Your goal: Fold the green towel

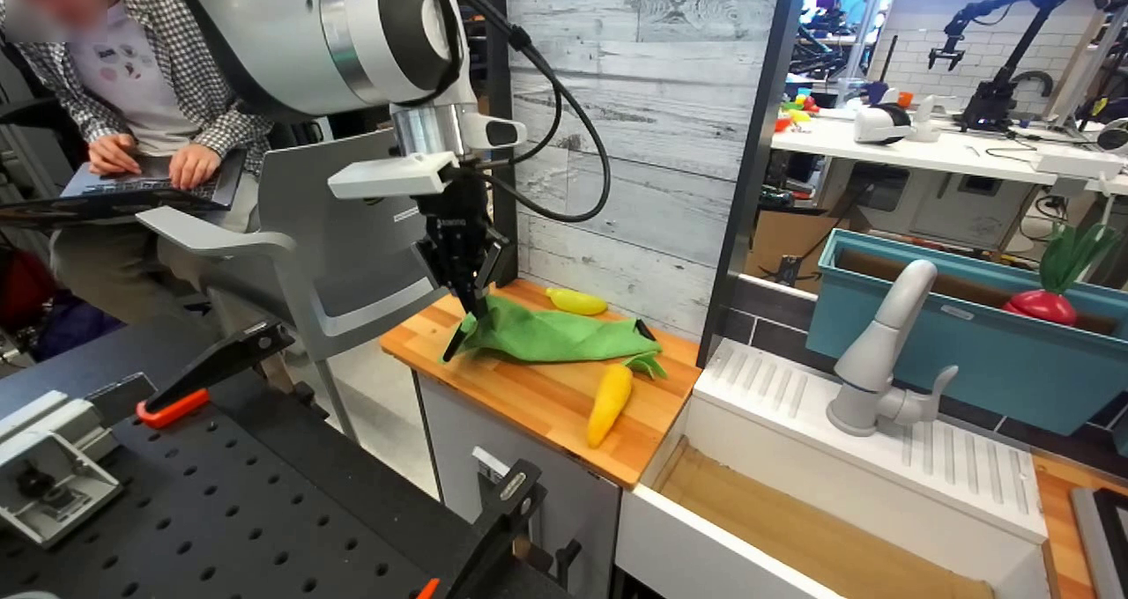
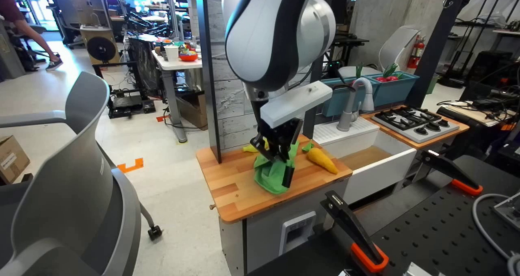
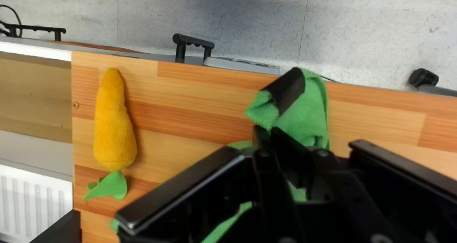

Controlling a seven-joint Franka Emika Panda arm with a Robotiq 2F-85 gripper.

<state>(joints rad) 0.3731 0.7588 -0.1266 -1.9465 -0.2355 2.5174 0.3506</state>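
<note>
The green towel [image 1: 564, 336] lies rumpled and stretched lengthwise on the wooden counter [image 1: 529, 392]. It also shows in an exterior view [image 2: 271, 178], partly behind the gripper. In the wrist view, one end of the towel is bent over and carries a black strip [image 3: 287, 87]; much of the rest is hidden under the gripper. My gripper [image 1: 480, 311] points down at that end. Its fingertips are close together in the wrist view [image 3: 266, 129], pinching towel cloth between them. The gripper also shows in an exterior view [image 2: 280, 158].
A yellow carrot-shaped plush [image 1: 610, 405] with green leaves lies beside the towel, near the sink [image 1: 749, 511]. A yellow banana-shaped object [image 1: 577, 301] lies behind the towel by the wooden wall panel [image 1: 626, 141]. A grey chair [image 1: 344, 229] stands beside the counter.
</note>
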